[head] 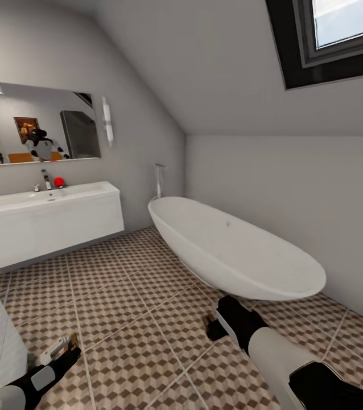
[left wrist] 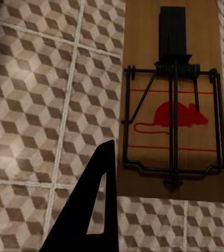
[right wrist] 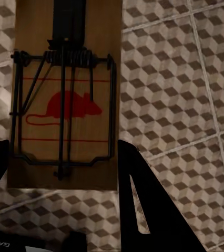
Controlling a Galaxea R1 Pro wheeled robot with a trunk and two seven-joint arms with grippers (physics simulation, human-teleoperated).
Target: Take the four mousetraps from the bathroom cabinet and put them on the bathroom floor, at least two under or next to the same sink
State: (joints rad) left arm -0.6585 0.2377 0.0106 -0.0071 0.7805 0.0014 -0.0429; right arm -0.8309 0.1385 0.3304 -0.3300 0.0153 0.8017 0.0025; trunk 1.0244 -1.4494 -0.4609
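Two mousetraps ride clamped between closed fingers, one in the left gripper [left wrist: 167, 173], one in the right gripper [right wrist: 64, 168], above the floor [head: 136, 307], presumably bound for the sink [head: 45, 199].

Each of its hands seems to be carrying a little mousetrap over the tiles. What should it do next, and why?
Probably roll toward the sink. Each gripper, left and right, holds a mousetrap between its fingers above the bathroom floor, but the white vanity stands some way ahead on the left, and two traps belong under or beside it.
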